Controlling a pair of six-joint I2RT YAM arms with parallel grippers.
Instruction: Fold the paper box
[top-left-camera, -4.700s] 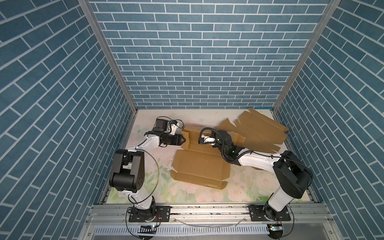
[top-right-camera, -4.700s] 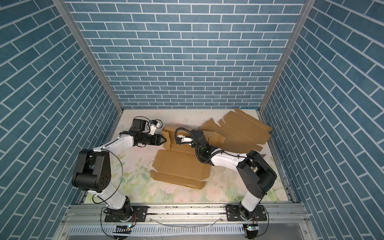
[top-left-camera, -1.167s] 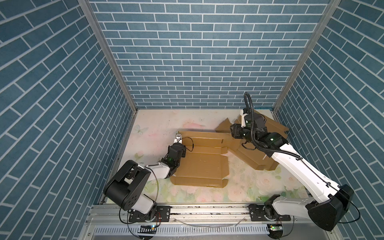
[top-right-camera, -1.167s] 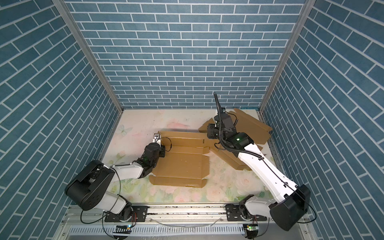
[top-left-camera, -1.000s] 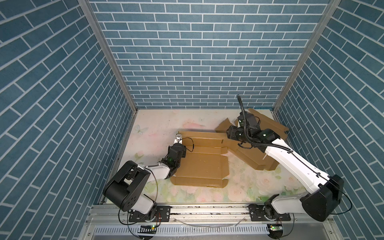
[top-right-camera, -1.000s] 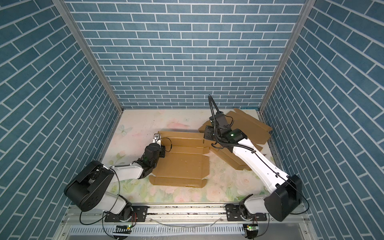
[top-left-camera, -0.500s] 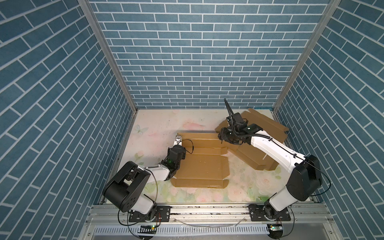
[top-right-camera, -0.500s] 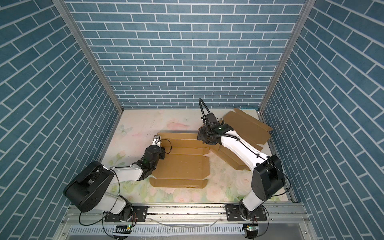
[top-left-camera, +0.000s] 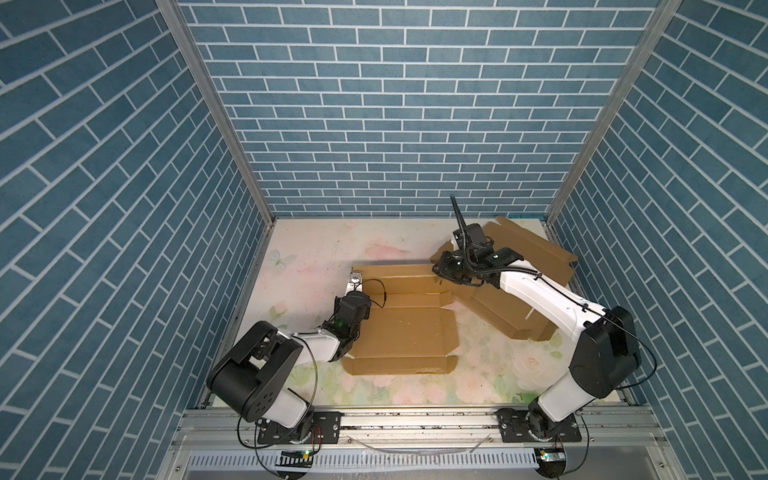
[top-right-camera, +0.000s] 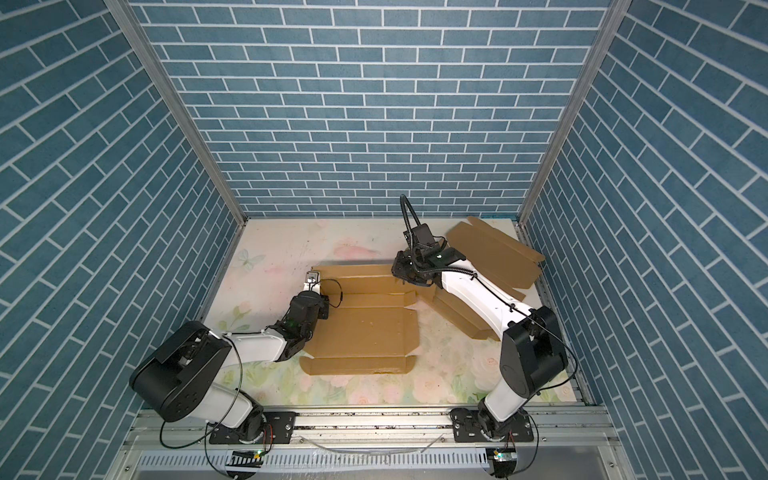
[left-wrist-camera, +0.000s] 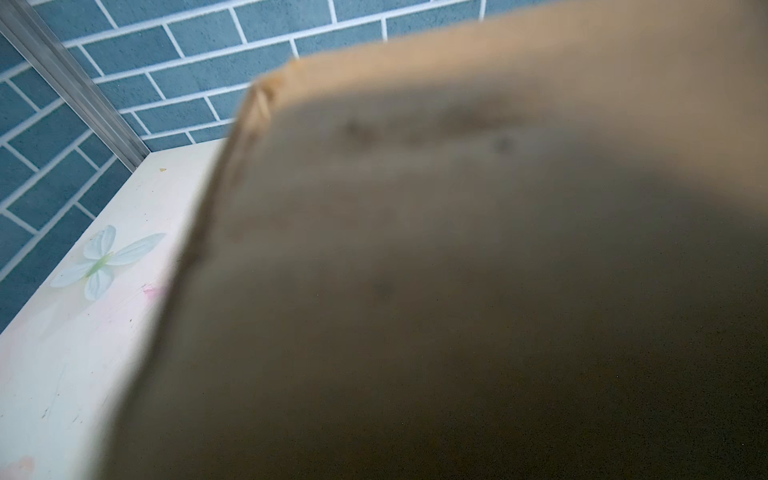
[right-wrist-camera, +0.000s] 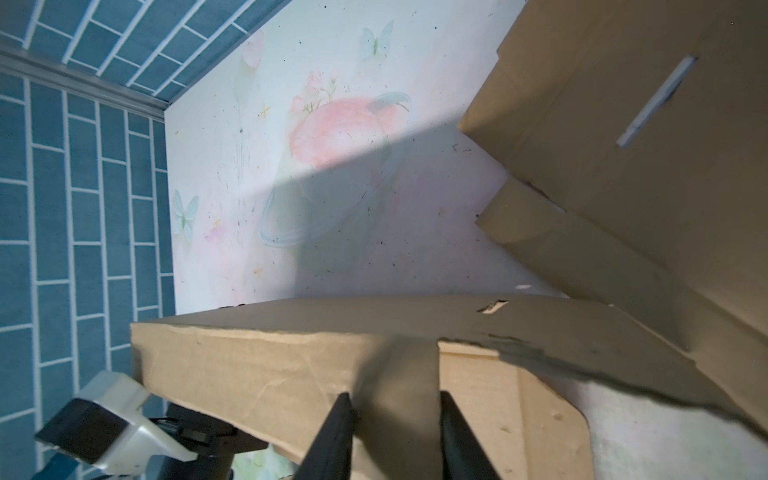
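Right wrist view: the right gripper (right-wrist-camera: 395, 401) has its two dark fingers (right-wrist-camera: 336, 432) parted on either side of a shadowed strip of cardboard at the right end of the paper box's (right-wrist-camera: 270, 365) raised far panel. They are not visibly clamped, and whether the pads touch the board yet cannot be told.

In both top views the paper box (top-left-camera: 403, 332) lies in the middle of the table (top-left-camera: 316, 249). Its wide base is flat, the far panel is tilted up, and the near flap is still down.

Over the last second the right gripper (top-left-camera: 441, 272) has come down and leftwards from above the spare cardboard (top-left-camera: 528, 253) at the far right. It has reached the box's far right corner, and its fingers have narrowed on the way. This suggests it is about to take hold of that corner so the far wall can be worked from both ends.

The left gripper (top-left-camera: 354, 282) sits at the far left corner and has stayed clenched. The left wrist view shows mostly blurred cardboard (left-wrist-camera: 457, 291) pressed close. Whether board is pinched between its fingers cannot be told.

Compared with the earliest frame, the left arm now lies low along the box's left edge instead of reaching in from the far left. The right arm approaches from above the spare sheets rather than lying across the table beside the box. The far panel also stands straighter, while the base has barely shifted. The fold appears to be at an early stage.
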